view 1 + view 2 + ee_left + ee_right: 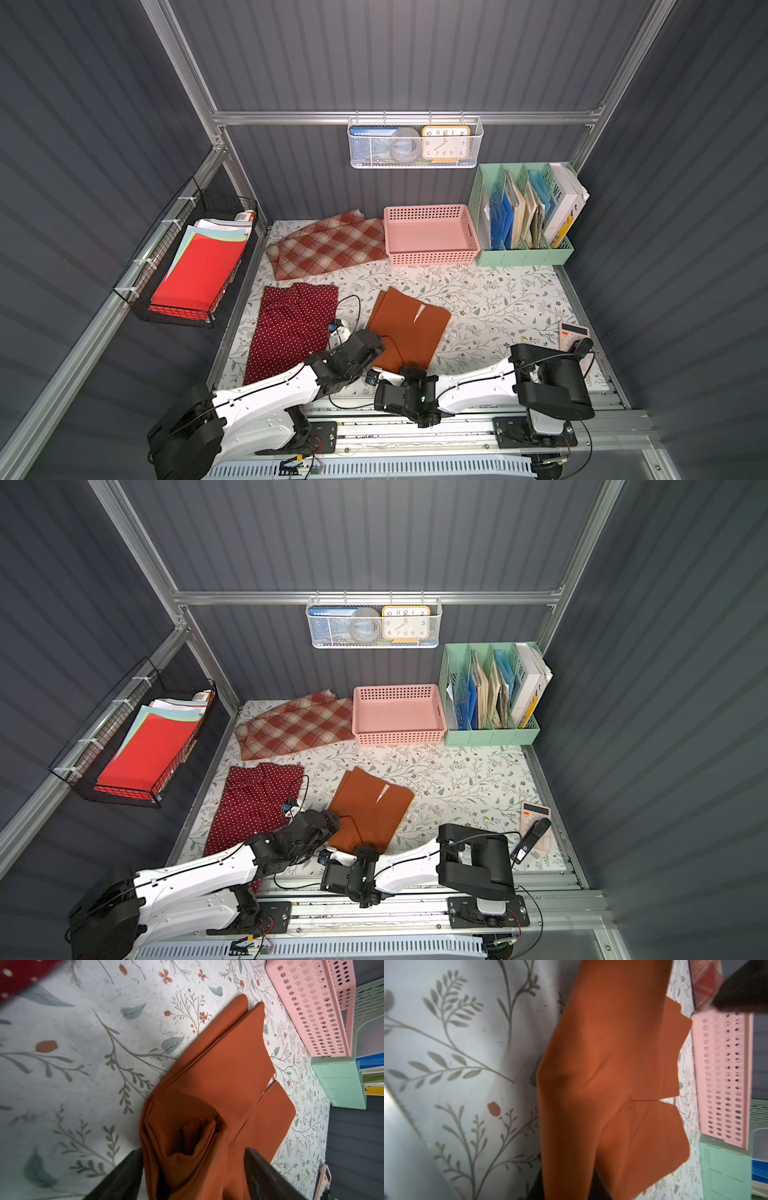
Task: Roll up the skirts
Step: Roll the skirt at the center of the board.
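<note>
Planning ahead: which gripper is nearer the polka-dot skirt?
Left. The left gripper straddles the rust-orange skirt on the side facing the polka-dot skirt; the right gripper is farther, at the orange skirt's near edge.

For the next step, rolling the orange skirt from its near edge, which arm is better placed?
Probably the right. The right gripper pinches the near edge of the orange skirt, and the cloth tents up into it. The left gripper is open, with jaws on either side of the folded edge, holding nothing.

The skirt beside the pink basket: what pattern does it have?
Red-and-cream plaid; the skirt shows best in a top view.
</note>
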{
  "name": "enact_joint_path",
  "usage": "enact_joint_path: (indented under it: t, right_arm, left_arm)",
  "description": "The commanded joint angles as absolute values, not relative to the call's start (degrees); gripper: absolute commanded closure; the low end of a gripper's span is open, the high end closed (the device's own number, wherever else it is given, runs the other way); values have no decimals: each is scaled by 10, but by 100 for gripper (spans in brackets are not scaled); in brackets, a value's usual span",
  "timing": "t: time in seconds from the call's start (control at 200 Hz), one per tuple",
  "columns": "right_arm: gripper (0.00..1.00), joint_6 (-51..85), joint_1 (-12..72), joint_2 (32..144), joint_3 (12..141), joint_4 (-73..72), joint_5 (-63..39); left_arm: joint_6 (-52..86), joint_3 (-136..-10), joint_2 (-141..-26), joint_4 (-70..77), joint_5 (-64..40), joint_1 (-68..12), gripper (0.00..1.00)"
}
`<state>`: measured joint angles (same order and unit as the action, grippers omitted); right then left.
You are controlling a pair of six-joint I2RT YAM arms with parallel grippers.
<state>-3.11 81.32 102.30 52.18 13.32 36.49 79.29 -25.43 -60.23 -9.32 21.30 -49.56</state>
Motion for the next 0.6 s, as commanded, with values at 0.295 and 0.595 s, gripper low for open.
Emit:
enact_joint_path:
  t: [0.295,0.595]
  right_arm:
    - [100,47,667,929,462,139,8]
    - [100,160,426,963,447,64,-420]
  left_arm:
    - [785,-279,-483,-257,330,-475,7]
    - [735,-284,-544,-167,282,-475,13]
